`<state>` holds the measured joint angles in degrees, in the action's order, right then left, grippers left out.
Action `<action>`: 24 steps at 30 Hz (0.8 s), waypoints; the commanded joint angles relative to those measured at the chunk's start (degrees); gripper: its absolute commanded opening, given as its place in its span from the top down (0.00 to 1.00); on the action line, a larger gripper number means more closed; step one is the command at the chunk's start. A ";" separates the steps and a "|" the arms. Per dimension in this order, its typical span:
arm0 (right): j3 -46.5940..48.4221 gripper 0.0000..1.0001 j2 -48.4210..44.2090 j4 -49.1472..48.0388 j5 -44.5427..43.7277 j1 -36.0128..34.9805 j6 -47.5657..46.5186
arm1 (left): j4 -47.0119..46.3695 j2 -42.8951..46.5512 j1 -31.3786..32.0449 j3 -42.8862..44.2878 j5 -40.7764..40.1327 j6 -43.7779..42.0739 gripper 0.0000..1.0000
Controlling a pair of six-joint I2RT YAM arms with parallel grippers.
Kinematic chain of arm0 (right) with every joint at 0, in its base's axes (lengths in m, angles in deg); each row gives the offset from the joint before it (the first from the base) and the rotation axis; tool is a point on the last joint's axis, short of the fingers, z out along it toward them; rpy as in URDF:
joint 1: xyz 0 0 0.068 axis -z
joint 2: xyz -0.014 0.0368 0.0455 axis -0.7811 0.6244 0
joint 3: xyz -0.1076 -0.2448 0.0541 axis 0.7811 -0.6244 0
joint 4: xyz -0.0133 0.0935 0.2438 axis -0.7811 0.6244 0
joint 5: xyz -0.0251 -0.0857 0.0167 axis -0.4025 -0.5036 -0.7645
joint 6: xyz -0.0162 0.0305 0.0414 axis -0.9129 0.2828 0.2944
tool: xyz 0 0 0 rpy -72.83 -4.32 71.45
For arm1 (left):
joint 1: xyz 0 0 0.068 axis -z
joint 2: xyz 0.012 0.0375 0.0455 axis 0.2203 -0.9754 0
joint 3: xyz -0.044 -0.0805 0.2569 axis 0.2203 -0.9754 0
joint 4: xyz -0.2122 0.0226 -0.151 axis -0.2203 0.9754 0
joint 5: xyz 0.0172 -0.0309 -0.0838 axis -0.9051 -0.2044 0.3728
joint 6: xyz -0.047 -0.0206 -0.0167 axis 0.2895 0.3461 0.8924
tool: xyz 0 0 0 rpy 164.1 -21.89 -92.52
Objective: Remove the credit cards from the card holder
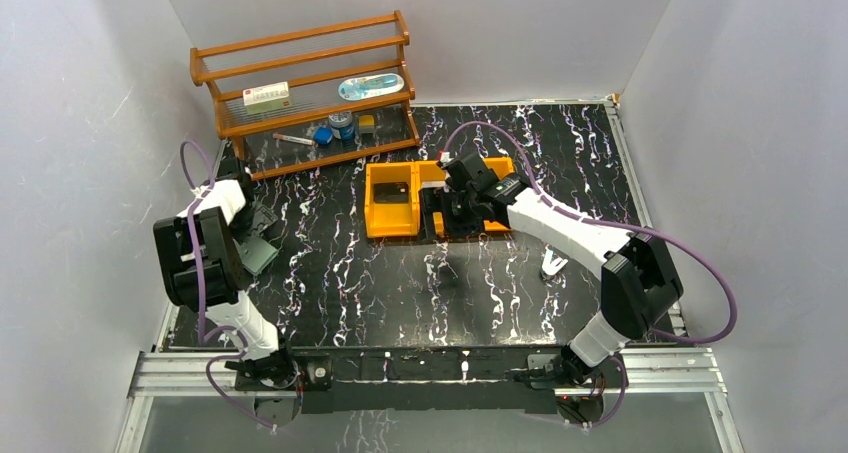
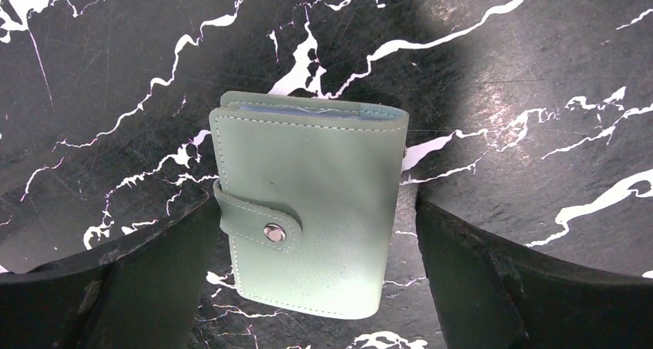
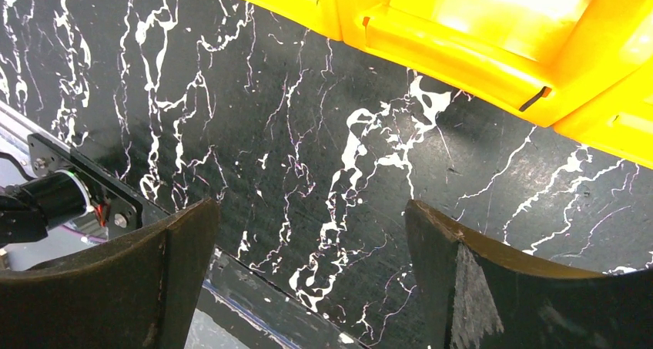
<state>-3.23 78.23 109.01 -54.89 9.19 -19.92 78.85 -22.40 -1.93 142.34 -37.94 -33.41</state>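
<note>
Left wrist view: the card holder (image 2: pixel 312 210) lies flat on the table (image 2: pixel 115 72), apart from both fingers (image 2: pixel 154 264) of the left gripper (image 2: pixel 314 210), which stands released and wide around it, gripping nothing. In the top external view the holder (image 1: pixel 258 253) sits near the table's left edge. Its snap strap (image 2: pixel 258 218) is fastened. The credit cards (image 2: pixel 308 111) appear only as a thin bluish edge at its top opening; their count cannot be told. The right gripper (image 3: pixel 308 210) is also spread and empty, near the orange bin (image 3: pixel 477 48) toward the far edge.

Assessment: step 1, securing the holder, is not yet done, with no card extracted. The next move calls for the 2 fingers to close on the holder's sides, then for the strap to be unsnapped.
</note>
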 commanded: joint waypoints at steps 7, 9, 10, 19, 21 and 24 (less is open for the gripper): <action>2.27 0.02 1.40 1.25 0.66 -0.07 -0.79 | 0.63 0.58 -0.90 -2.47 6.78 0.24 0.21; 2.19 0.02 1.26 1.26 0.59 -0.05 -0.78 | 0.77 2.17 -0.82 -3.42 9.44 -0.49 0.26; 2.14 0.02 1.19 1.22 0.39 -0.03 -0.74 | 0.72 3.24 -0.86 -4.26 10.91 -0.55 0.28; 1.48 0.02 0.71 1.02 -0.84 -0.06 0.17 | -0.20 14.04 9.29 -13.77 20.94 0.01 0.36; 0.67 0.02 0.32 0.57 -1.14 -0.08 1.02 | -0.24 16.06 13.77 -15.84 22.69 2.75 0.35; -1.04 0.02 -1.10 -0.42 -2.09 -0.03 2.74 | -0.54 18.85 20.31 -18.46 23.86 6.72 0.35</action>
<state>-3.27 79.76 110.01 -55.37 9.19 -19.61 76.58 -6.64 11.49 127.59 -21.02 -32.47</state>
